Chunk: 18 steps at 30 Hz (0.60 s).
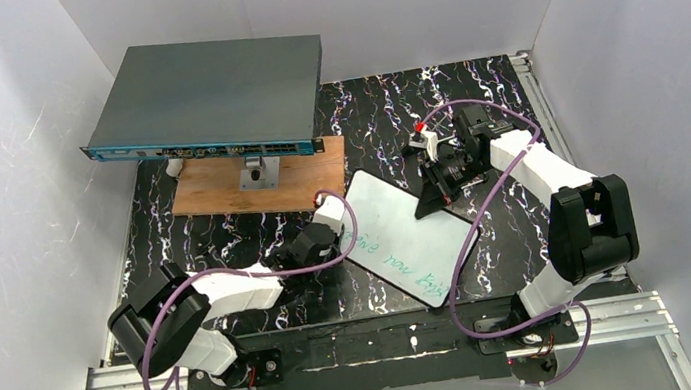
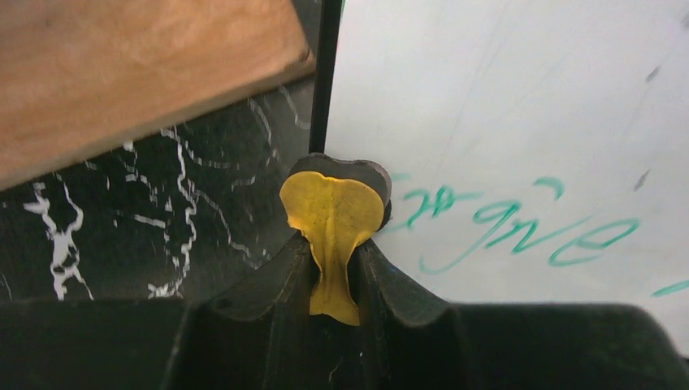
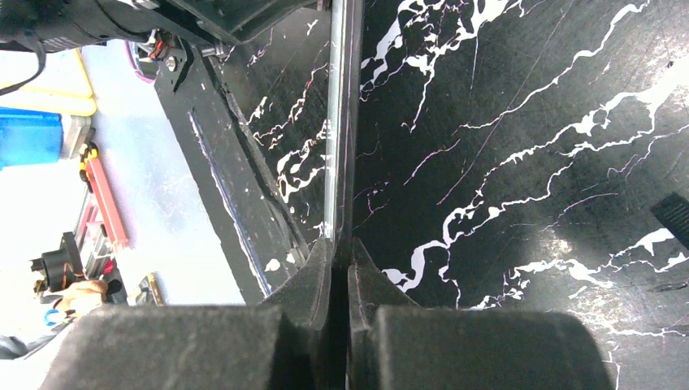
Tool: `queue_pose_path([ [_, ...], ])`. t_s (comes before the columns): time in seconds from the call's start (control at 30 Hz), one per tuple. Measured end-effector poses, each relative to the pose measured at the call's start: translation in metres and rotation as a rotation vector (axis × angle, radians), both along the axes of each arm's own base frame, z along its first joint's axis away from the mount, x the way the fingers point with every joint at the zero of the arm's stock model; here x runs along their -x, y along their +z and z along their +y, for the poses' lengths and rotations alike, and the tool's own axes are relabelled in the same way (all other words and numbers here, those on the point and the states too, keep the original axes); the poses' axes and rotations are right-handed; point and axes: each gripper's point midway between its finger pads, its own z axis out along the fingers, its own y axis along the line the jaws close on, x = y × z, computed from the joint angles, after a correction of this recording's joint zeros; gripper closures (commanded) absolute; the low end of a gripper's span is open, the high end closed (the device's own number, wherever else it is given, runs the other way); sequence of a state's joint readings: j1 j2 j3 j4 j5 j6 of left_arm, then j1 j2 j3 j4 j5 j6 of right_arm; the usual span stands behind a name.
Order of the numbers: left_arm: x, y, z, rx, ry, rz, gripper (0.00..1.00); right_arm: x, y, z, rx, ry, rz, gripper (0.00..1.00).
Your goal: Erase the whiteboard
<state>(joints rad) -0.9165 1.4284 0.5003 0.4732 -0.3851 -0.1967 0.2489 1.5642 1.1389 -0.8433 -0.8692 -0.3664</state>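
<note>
One whiteboard (image 1: pixel 405 232) edge inside right pincer (image 3: pixel 341 250); left pincer (image 2: pixel 335 248) pinches yellow pad (image 2: pixel 331 205).

robot lab cell, white panel walls (image 1: pixel 3 149), aluminium rails (image 1: pixel 144 381), black marbled tabletop (image 1: pixel 381 110)

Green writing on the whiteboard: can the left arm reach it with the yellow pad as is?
Probably yes. The left tool holds the yellow pad at the whiteboard edge; the green writing lies just beside it, nothing between. The right tool clamps the far edge, clear of the text.
</note>
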Motion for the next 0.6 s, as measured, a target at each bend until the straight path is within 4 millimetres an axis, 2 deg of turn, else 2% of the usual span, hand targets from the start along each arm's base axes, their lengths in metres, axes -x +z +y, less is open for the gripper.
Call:
queue_pose_path([
  [0.13, 0.011, -0.018, 0.013, -0.021, 0.005, 0.023, 1.0, -0.001, 0.001, 0.0, -0.001, -0.001, -0.004, 0.99],
  [0.33, 0.01, -0.021, 0.013, 0.027, 0.007, -0.007, 1.0, -0.001, 0.002, 0.0, -0.002, -0.001, -0.005, 0.99],
  [0.6, 0.01, -0.015, 0.008, 0.043, -0.028, -0.013, 1.0, -0.002, 0.003, 0.001, -0.001, 0.0, -0.01, 0.99],
])
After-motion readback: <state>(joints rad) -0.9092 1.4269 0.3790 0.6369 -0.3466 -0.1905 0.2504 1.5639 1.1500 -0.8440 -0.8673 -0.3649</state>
